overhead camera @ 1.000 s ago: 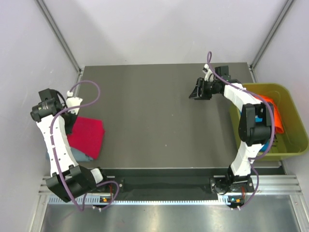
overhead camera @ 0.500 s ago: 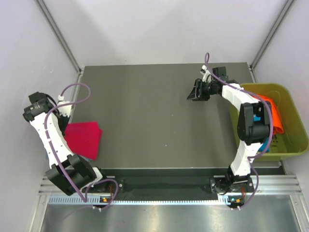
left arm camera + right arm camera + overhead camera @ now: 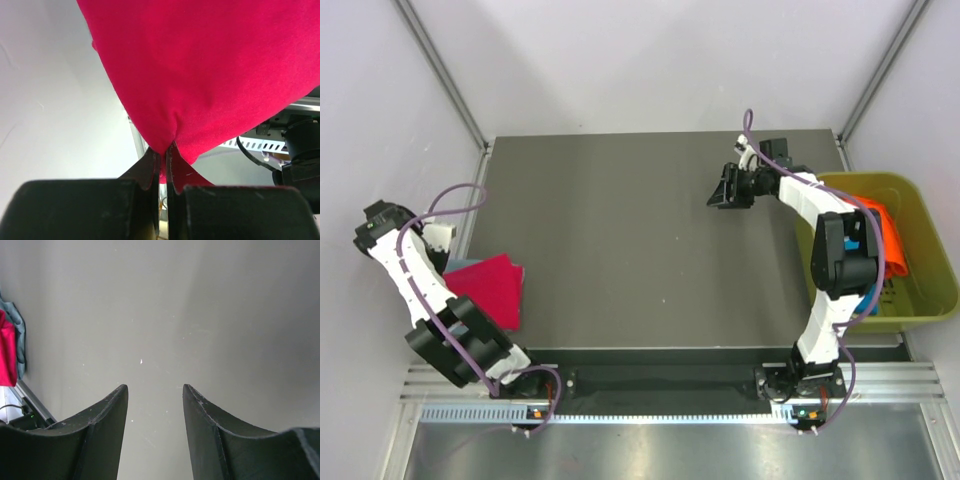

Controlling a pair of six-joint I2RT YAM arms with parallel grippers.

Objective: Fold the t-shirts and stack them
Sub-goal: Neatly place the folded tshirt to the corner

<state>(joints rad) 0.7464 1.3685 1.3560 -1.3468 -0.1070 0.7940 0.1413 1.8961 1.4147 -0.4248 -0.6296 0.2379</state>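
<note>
Over the last second the left arm has swung out past the tabletop's [image 3: 640,250] left edge, and it has pulled the red t-shirt [image 3: 490,290] with it. The shirt lay a little further in from that edge a moment ago; now it sits right at the edge, near the front left corner. The left tool [image 3: 162,150] is clamped tight on a bunched fold of the red cloth, and its wrist view shows the fabric fanning out from the pinch. Only a thin sliver of the grey-blue t-shirt [image 3: 468,263] shows at the red one's far side, so the red shirt mostly covers it. This looks like the last adjustment to a two-shirt stack. It is not finished, because the cloth has yet to be let go. The right tool [image 3: 155,390] has barely moved. It hovers over the far right part of the tabletop, about half open and holding nothing, with bare surface between its jaws. The orange t-shirt [image 3: 885,235] and a bit of the turquoise t-shirt [image 3: 858,244] lie in the green bin [image 3: 920,300] off the right edge, so roughly half the job appears to remain.
</note>
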